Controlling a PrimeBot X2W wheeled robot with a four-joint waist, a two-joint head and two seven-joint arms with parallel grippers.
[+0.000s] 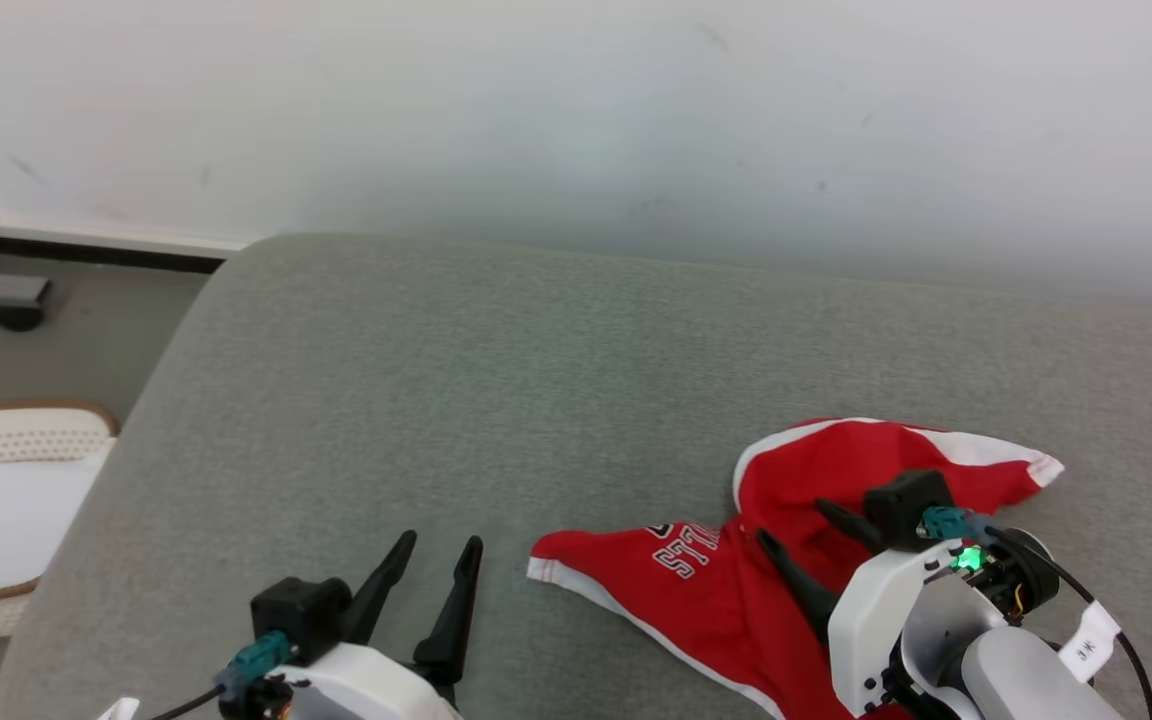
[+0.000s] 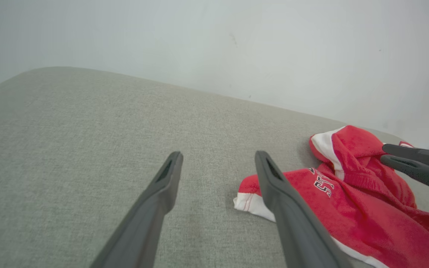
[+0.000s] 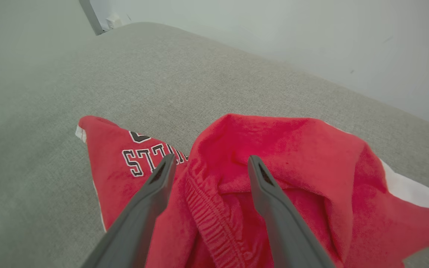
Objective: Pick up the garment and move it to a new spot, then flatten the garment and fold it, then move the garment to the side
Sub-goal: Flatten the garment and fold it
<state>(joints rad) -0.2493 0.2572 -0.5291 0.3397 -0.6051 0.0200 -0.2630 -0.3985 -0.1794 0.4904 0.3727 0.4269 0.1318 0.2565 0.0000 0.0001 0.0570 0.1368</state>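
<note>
Grey cushion, crumpled red garment, left end effector spread, empty, right end effector spread over garment

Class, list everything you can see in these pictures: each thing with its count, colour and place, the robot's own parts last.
garment: one, red with white trim and lettering, crumpled on the cushion's near right
cushion: one, grey, across the middle
wall: one, white, behind the cushion
woven basket: one, white with brown rim, far left
left gripper: one, dark, lower left, jaws open, left of the garment
right gripper: one, dark, lower right, jaws open over the garment
</note>
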